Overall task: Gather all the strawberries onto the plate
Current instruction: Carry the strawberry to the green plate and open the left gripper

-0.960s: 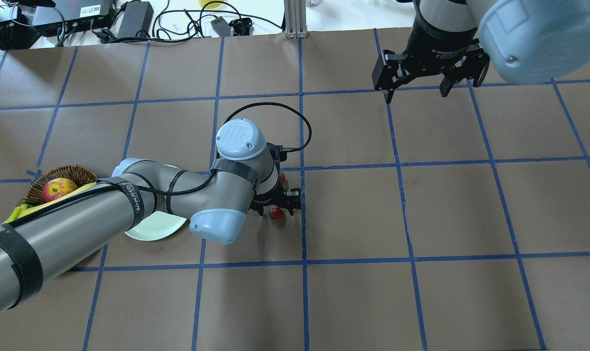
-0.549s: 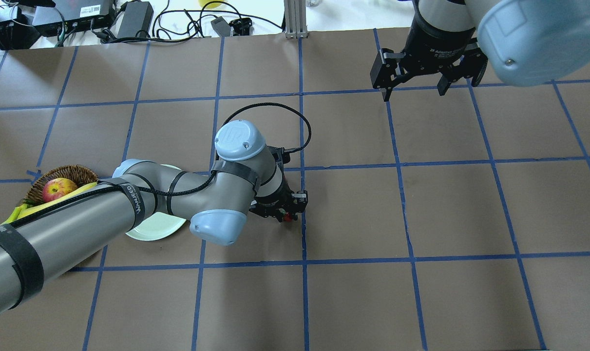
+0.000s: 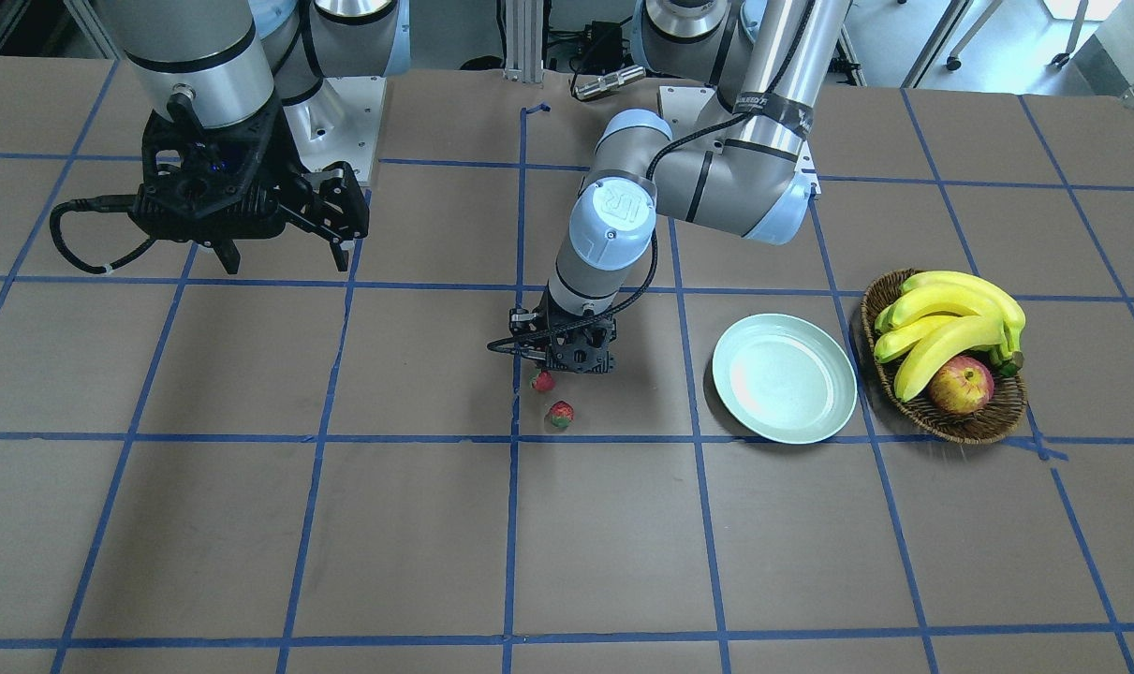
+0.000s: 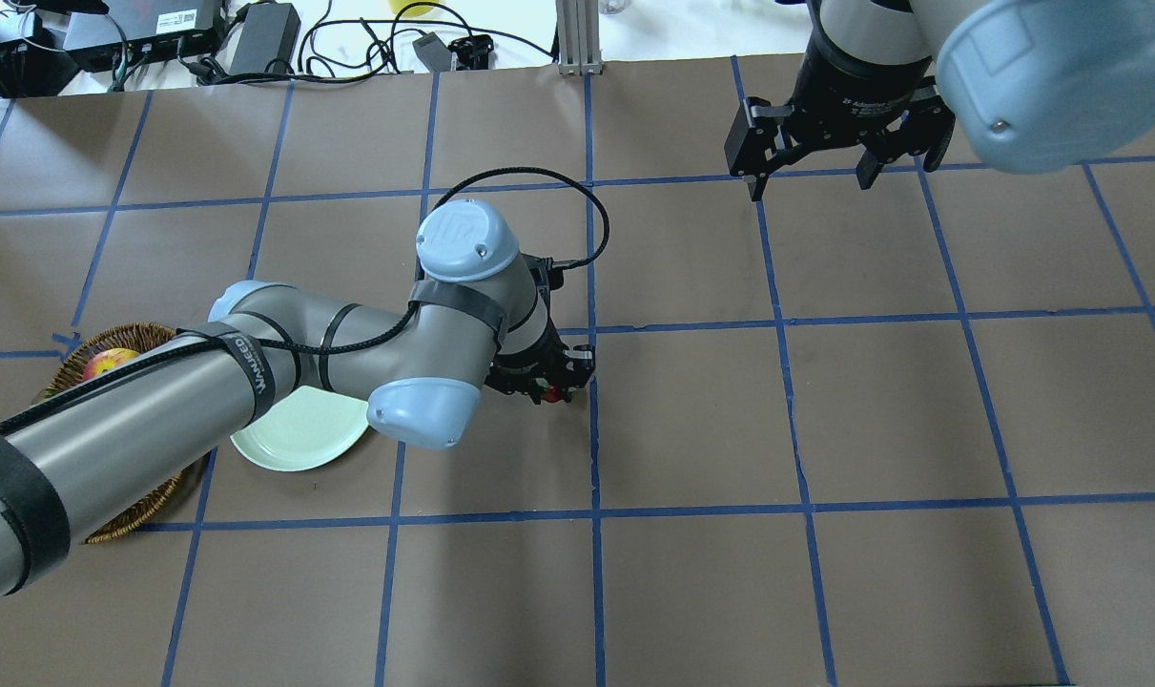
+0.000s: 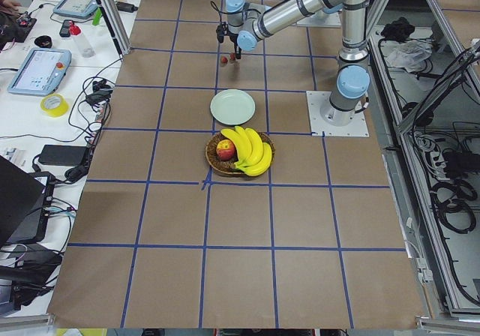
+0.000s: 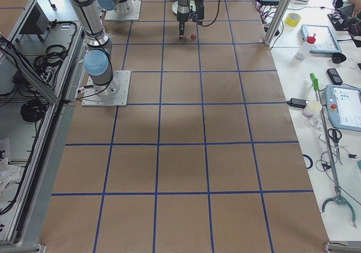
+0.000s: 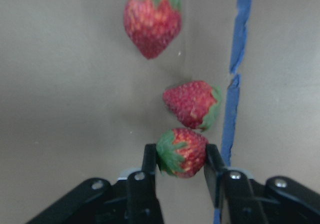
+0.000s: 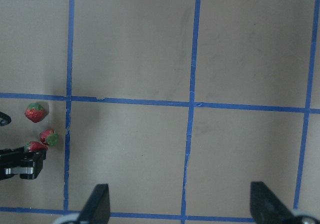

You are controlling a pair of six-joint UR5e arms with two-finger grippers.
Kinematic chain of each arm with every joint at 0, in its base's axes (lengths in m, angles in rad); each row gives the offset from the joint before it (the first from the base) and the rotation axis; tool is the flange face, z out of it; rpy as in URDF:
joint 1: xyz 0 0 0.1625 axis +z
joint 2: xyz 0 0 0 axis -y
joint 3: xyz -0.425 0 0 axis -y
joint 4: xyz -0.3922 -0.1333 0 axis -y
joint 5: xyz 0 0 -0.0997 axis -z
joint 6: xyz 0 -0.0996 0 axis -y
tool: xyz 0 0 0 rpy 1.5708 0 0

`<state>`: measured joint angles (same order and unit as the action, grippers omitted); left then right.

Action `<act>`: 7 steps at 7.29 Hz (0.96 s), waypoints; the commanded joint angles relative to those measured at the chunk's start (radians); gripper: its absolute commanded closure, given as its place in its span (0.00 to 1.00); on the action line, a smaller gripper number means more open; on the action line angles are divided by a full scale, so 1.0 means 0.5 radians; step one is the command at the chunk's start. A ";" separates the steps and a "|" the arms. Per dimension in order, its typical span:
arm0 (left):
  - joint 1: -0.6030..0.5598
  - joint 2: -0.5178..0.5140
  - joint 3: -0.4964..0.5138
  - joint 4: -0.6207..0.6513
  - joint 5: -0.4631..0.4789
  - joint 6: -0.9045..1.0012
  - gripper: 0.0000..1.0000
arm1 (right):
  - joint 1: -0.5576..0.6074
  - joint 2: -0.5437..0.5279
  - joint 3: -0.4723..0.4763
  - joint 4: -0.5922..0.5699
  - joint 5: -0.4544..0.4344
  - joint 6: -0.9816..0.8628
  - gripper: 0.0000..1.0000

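Observation:
Three small red strawberries show in the left wrist view. My left gripper [image 7: 181,151] is shut on the nearest strawberry [image 7: 182,153], held between both fingers. A second strawberry [image 7: 192,104] lies just ahead by the blue tape and a third strawberry [image 7: 151,24] lies farther off. In the front view the gripper [image 3: 567,367] hides the held berry; the two loose strawberries [image 3: 543,381] [image 3: 559,414] lie on the brown paper below it. The pale plate [image 3: 784,391] sits bare, to the right of them in that view. My right gripper [image 4: 811,189] hangs open, holding nothing, far off.
A wicker basket [image 3: 946,429] with bananas [image 3: 950,318] and an apple [image 3: 960,386] stands just beyond the plate. My left arm's elbow [image 4: 415,420] overhangs the plate [image 4: 296,444] in the overhead view. Cables and power bricks [image 4: 253,38] line the far edge.
My left gripper came down over the strawberry nearest the robot, shut on it, then shifted away from the robot's side with the berry in it. The right gripper barely moved.

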<state>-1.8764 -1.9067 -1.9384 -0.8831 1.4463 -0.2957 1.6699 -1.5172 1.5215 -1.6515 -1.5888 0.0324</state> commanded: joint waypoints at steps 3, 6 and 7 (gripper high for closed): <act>0.386 0.104 0.164 -0.332 0.363 0.540 1.00 | 0.001 -0.006 0.000 0.002 0.005 -0.007 0.00; 0.724 0.110 0.128 -0.366 0.387 1.016 1.00 | 0.001 -0.009 0.000 0.002 0.005 -0.007 0.00; 0.810 0.113 0.082 -0.366 0.414 1.127 1.00 | 0.007 -0.006 0.003 -0.001 0.008 -0.003 0.00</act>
<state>-1.5314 -1.8515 -1.8754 -1.0638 1.6407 0.1841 1.6711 -1.5209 1.5224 -1.6509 -1.5861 0.0290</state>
